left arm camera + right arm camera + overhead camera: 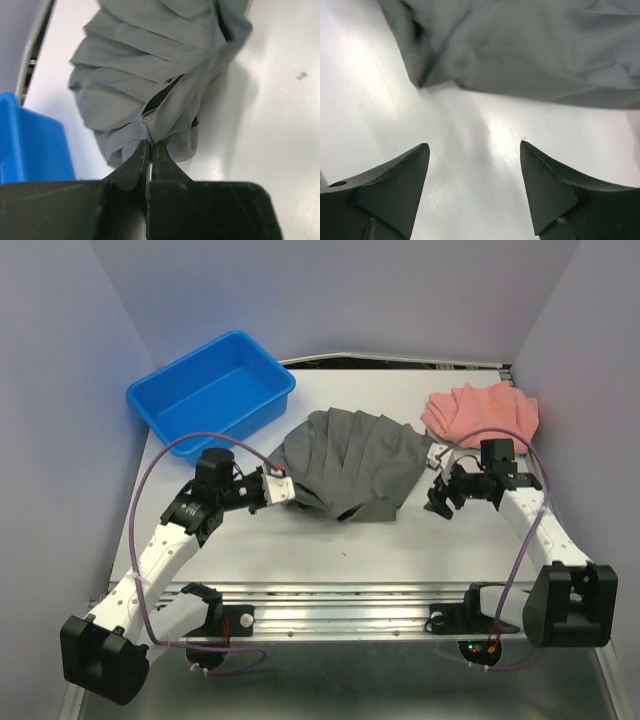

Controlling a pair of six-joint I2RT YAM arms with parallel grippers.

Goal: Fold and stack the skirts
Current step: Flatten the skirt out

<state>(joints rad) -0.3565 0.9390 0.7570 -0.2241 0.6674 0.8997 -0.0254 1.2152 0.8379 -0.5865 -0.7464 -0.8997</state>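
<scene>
The dark grey pleated skirt lies bunched in the middle of the table. My left gripper is shut on its ribbed waistband at the skirt's left end; the left wrist view shows the fingertips pinching the band of the skirt. My right gripper is open and empty, just right of the skirt's hem, over bare table; the right wrist view shows the grey cloth ahead of the gripper. The salmon-pink skirt lies folded at the back right.
A blue plastic tub stands at the back left, empty; its corner shows in the left wrist view. Purple walls close in on both sides. A metal rail runs along the near edge.
</scene>
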